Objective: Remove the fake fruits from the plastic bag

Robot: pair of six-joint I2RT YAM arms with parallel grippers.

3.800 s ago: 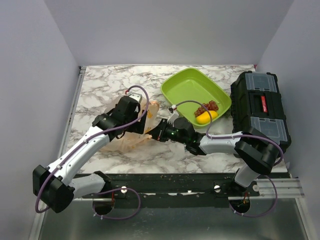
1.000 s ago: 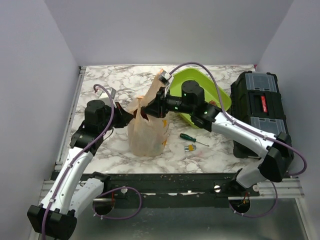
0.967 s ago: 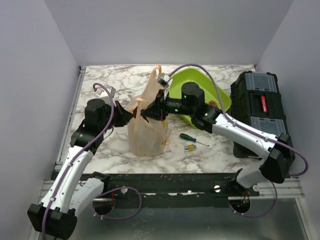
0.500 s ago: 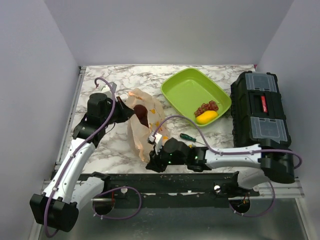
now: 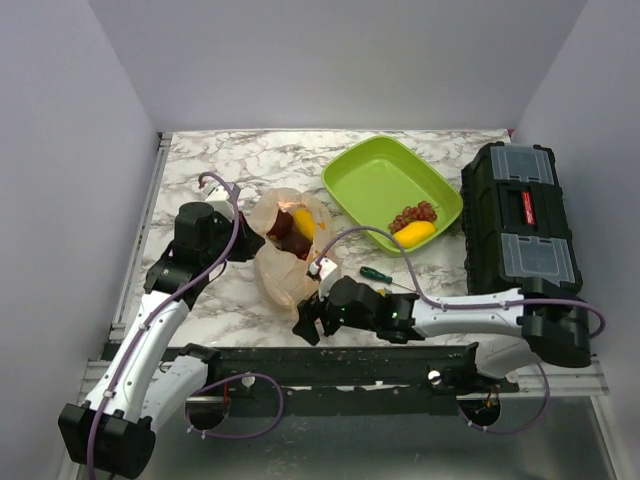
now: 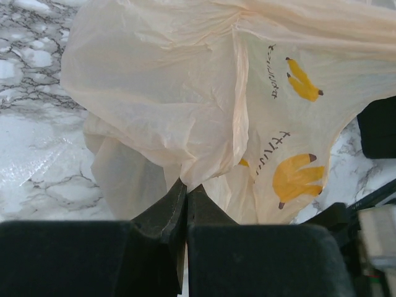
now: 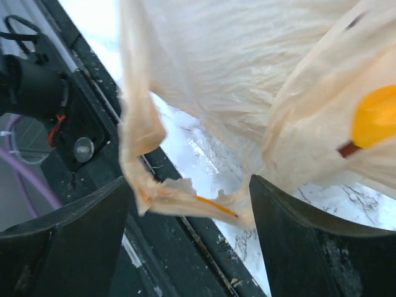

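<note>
The plastic bag (image 5: 280, 272) lies slumped on the marble, peach-orange with banana prints. Its mouth faces up, showing fake fruits: a dark red-purple one (image 5: 286, 232) and a yellow-orange one (image 5: 304, 221). My left gripper (image 5: 247, 241) is shut on a fold of the bag's left edge; the left wrist view shows the film (image 6: 185, 93) pinched at the left gripper (image 6: 185, 185). My right gripper (image 5: 309, 322) stands open at the bag's near corner. In the right wrist view the bag's ragged edge (image 7: 179, 192) hangs loose between the spread fingers of the right gripper (image 7: 192, 213).
A lime-green tray (image 5: 375, 175) at the back right holds red grapes (image 5: 414, 214) and a yellow fruit (image 5: 413, 234). A green-handled screwdriver (image 5: 377, 273) lies right of the bag. A black toolbox (image 5: 520, 220) fills the right side. The table's front rail (image 5: 330, 355) is just below my right gripper.
My right gripper has opened and let go of the bag's near corner. The bag has sagged lower and its mouth shows a yellow-orange fruit beside the dark one. The left grip holds.
</note>
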